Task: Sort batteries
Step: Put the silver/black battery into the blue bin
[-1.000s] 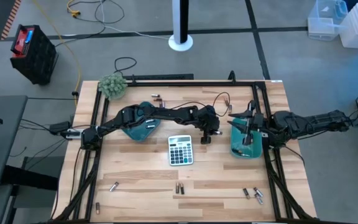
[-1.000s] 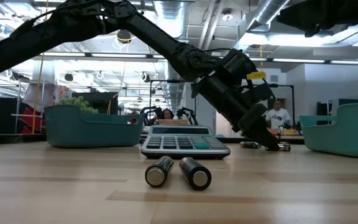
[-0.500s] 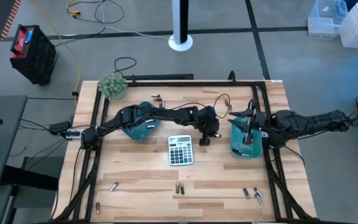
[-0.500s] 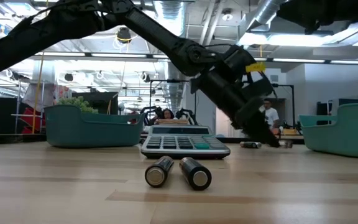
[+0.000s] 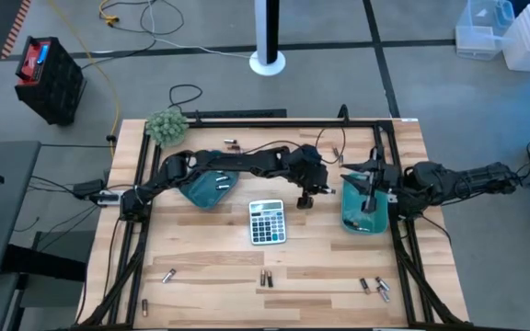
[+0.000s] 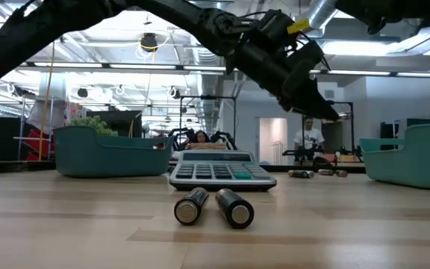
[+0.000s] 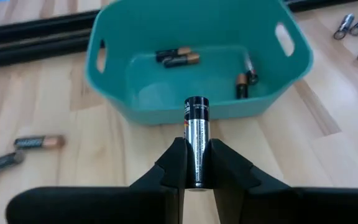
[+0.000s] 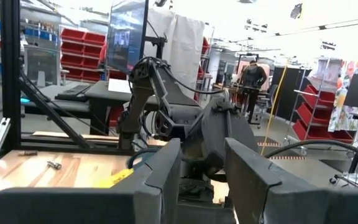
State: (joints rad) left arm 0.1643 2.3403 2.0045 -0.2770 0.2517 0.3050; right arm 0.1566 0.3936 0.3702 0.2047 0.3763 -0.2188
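My left gripper (image 5: 305, 195) (image 7: 196, 146) is raised off the table between the grey calculator (image 5: 267, 222) and the right teal tray (image 5: 362, 213), and it is shut on a silvery battery (image 7: 196, 124) with a dark end. Ahead of it in the left wrist view, that tray (image 7: 135, 106) holds several batteries (image 7: 178, 57). My right gripper (image 5: 368, 188) (image 8: 204, 162) hovers open over the same tray. Other batteries lie on their sides on the table: near the near edge (image 5: 266, 278) (image 6: 192, 205), at the right (image 5: 375, 288) and by the far edge (image 5: 334, 147). My left gripper pinches the battery between its two fingers, on the cylinder's rear half (image 7: 196, 158). The fingers lie along the battery. Its dark end (image 7: 196, 106) sticks out past the fingertips toward the tray. The battery is lifted clear of the table.
A second teal tray (image 5: 205, 188) sits under the left arm, and a small green plant (image 5: 167, 126) stands at the far left corner. Black frame rails (image 5: 247, 119) run along the table's edges. Bare wood lies around the calculator (image 6: 222, 170).
My left gripper has risen from the table top beside the calculator, staying shut and carrying the battery up with it, and has drifted slightly toward the far edge. The right arm has risen slightly.
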